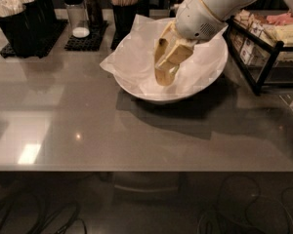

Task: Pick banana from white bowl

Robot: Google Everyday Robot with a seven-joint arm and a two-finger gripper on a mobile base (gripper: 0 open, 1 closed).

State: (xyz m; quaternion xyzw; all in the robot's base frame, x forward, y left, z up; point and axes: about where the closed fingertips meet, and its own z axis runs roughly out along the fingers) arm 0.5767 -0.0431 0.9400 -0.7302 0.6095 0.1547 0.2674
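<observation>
The white bowl (211, 80), lined with crinkled white paper (131, 58), stands at the back middle of the grey table (136, 135). My gripper (169, 65) hangs over the bowl's middle, pointing down and to the left from the white arm (210, 9). Its pale yellow fingers (179, 52) are shut on the banana (160, 62). The banana hangs nearly upright, its lower end just above the paper. The fingers hide part of the banana.
Black cups of utensils (15, 19), a salt shaker (76, 17) and a cup of stir sticks (125, 8) stand on black mats along the back left. A black wire rack of packets (268, 38) stands close to the bowl's right.
</observation>
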